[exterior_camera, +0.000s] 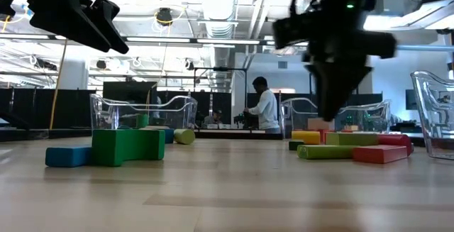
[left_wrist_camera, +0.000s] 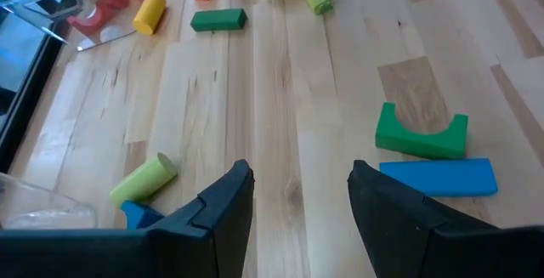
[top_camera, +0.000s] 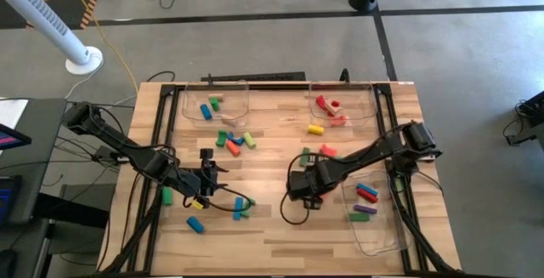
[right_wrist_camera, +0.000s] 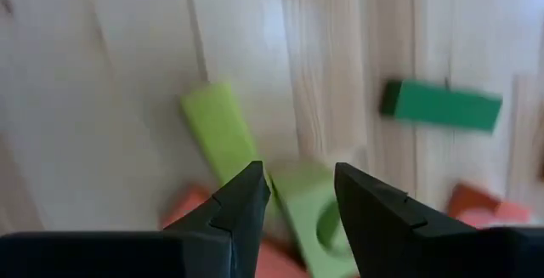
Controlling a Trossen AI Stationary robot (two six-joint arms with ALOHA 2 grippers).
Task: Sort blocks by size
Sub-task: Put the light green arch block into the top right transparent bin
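The bench [top_camera: 280, 227] carries three clear trays: one at upper left [top_camera: 214, 101], one at upper right [top_camera: 342, 104], one at lower right [top_camera: 378, 218]. Each already holds a few blocks, yet many lie loose, so the sorting looks only partly done.

The step in hand seems to be a fresh pick by the right arm. The right gripper [right_wrist_camera: 296, 195] hangs over the cluster at centre right of the high view, its fingers apart and empty, straddling a light green arched block [right_wrist_camera: 313, 214] with a light green bar [right_wrist_camera: 219, 132] just beside it. Closing cleanly calls for coming straight down on one piece only; the red pieces [right_wrist_camera: 472, 203] packed close around it crowd the approach and may get nudged or pinched along with it.

The left gripper [left_wrist_camera: 297, 197] sits at lower left of the high view, fingers apart with bare wood between them. Near it lie a green arch [left_wrist_camera: 421, 133] touching a blue bar [left_wrist_camera: 440, 177], and a yellow-green cylinder [left_wrist_camera: 143, 178]. It must shift sideways to reach any of them.

Beyond the bench, in the low view, a person [exterior_camera: 265, 108] stands well apart from it.
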